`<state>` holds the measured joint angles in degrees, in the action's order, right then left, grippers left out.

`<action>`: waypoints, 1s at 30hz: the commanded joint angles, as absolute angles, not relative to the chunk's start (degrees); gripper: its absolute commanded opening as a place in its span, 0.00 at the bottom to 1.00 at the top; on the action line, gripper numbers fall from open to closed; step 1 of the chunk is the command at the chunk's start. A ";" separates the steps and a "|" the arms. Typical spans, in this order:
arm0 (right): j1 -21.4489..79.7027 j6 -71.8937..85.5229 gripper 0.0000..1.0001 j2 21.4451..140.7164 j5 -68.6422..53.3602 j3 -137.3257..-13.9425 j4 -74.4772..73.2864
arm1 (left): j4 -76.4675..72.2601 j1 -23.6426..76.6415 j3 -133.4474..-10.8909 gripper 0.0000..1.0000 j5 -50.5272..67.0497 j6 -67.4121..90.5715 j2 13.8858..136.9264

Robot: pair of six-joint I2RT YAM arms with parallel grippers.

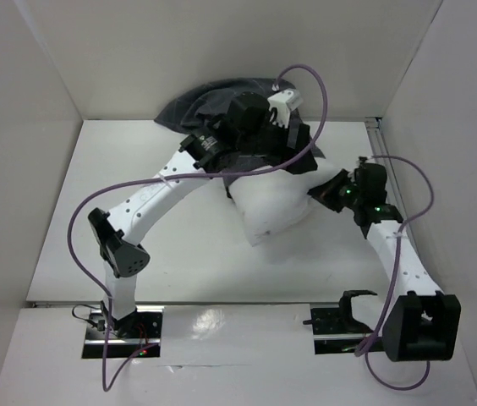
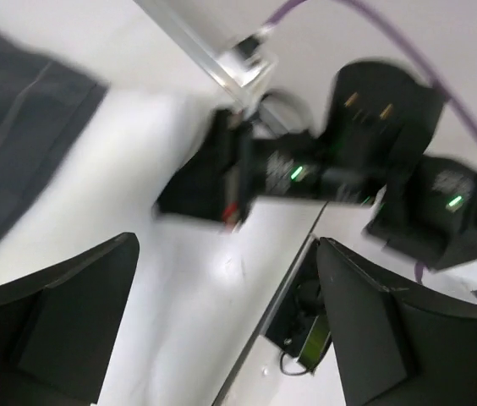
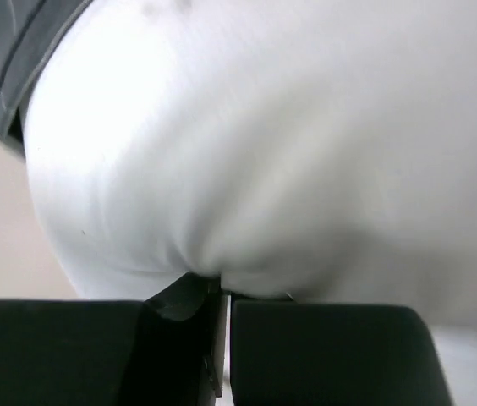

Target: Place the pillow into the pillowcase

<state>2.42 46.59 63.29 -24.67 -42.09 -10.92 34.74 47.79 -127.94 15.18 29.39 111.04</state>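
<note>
The white pillow [image 1: 272, 211] lies mid-table, its far end under the dark grid-patterned pillowcase [image 1: 200, 106], which is bunched against the back wall. My right gripper [image 1: 325, 193] is shut on a pinch of pillow fabric at the pillow's right edge; the right wrist view shows the pillow [image 3: 264, 152] bulging over the closed gripper [image 3: 224, 292], with the pillowcase hem [image 3: 14, 59] at upper left. My left gripper [image 1: 306, 156] hovers over the pillow's far right part, open and empty [image 2: 226, 338]. The pillowcase [image 2: 19, 127] shows at that view's left.
White walls enclose the table on three sides. A metal rail [image 1: 378, 139] runs along the right wall. The right arm's wrist [image 2: 306, 173] is close in front of the left gripper. Purple cables [image 1: 323, 93] loop over both arms.
</note>
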 commanded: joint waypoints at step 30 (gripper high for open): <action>-10.72 25.84 1.00 60.64 1.58 -72.16 -55.37 | -0.18 36.12 -69.69 0.77 -0.27 21.80 101.77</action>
<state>-10.33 27.44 60.45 -5.67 -68.03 -51.24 3.90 37.06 -66.85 -0.21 21.43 99.88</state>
